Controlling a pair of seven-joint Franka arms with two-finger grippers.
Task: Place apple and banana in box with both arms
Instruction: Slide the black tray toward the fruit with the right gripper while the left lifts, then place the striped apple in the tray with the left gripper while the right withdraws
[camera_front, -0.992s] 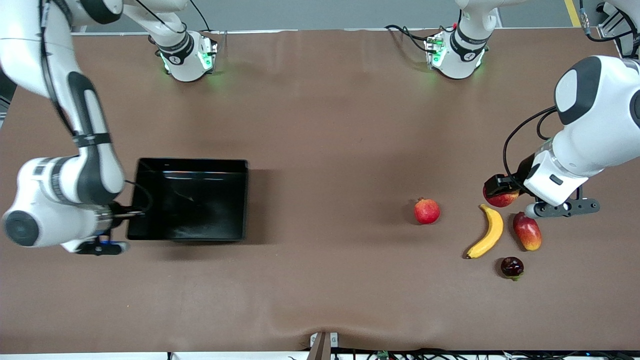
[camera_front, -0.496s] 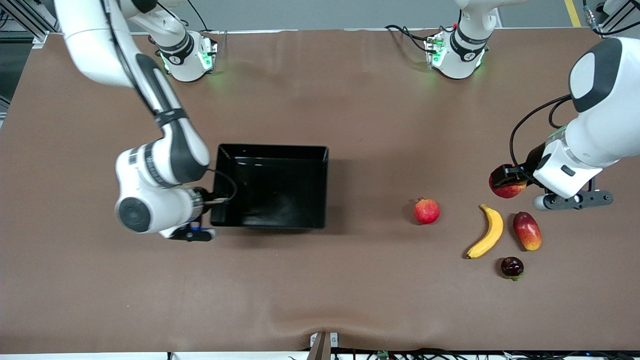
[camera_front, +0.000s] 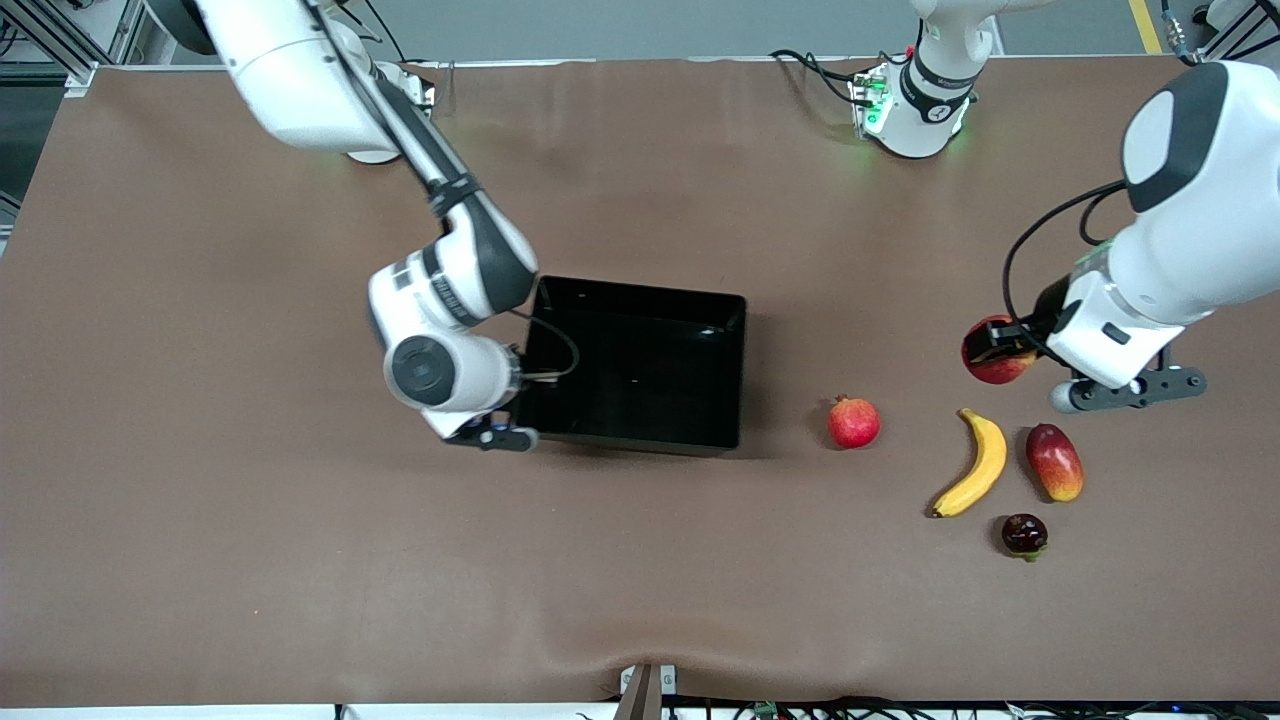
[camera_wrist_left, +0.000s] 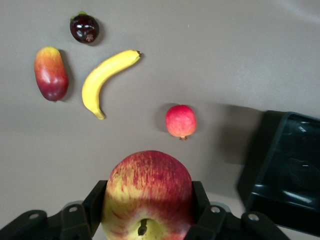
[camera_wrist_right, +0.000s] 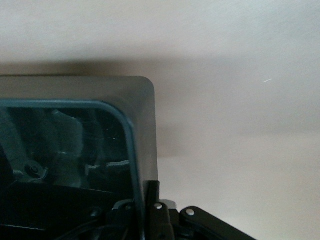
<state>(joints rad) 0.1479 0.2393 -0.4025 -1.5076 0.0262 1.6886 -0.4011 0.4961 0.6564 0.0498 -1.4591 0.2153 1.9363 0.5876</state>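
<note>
box (camera_front: 640, 365) mid-table, right gripper (camera_front: 522, 385) on its wall at the right arm's end. pomegranate (camera_front: 853, 422) between box and banana (camera_front: 972, 463). mango (camera_front: 1054, 462) beside banana, dark fruit (camera_front: 1024, 534) nearer the camera. apple (camera_front: 994, 352) in left gripper (camera_front: 1000, 352), above table.

**Even overhead light, soft shadows, some glare on black plastic**

You get bright, even light from above in the front view. The box (camera_front: 640, 365) throws a soft shadow on the table (camera_front: 640, 560) and shows small white glints. In the left wrist view the apple (camera_wrist_left: 148, 195) is slightly soft. Your right wrist view looks pale and washed, with hazy reflections in the box wall.
</note>
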